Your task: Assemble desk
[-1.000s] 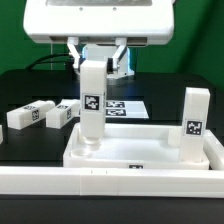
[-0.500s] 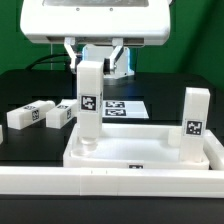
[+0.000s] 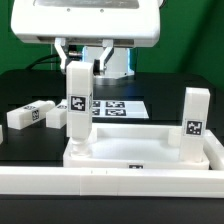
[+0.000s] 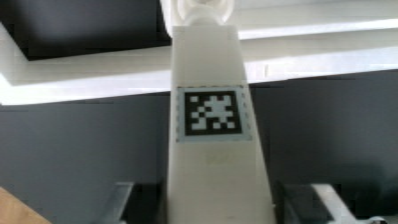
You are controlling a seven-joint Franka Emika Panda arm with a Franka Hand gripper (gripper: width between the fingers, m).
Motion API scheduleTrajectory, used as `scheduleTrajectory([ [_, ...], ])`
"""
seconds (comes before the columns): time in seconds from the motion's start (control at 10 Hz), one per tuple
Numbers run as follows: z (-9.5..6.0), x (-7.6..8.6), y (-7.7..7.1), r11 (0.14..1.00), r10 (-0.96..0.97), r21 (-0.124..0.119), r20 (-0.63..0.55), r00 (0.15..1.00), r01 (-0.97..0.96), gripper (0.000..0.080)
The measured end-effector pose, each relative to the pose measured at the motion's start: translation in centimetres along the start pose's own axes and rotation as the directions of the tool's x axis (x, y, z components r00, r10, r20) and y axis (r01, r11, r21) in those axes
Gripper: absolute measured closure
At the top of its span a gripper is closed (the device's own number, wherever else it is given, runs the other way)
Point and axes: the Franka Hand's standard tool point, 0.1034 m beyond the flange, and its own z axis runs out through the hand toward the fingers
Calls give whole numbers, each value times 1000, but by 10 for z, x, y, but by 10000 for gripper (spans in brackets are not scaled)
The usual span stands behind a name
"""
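Evidently stiff, light and smooth, the white leg [image 3: 78,120] stands at a corner socket of the desk panel [image 3: 140,145], pinched by the pincer [image 3: 80,60] near its top, a sound hold

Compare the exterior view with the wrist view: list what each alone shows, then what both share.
Exterior only: a standing leg upright in the tabletop at the exterior view's right, two loose legs lying at its left, and the marker board. Wrist only: a close look at the gripper, its dark pads on both sides of the gripped leg. Both: the gripped leg with its tag, above the white tabletop.
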Motion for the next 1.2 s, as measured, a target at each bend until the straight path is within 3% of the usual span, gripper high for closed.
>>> scheduleTrajectory([
  [1.2,19,-16,-1,1000,-15,-18,-12,1000,15,512],
])
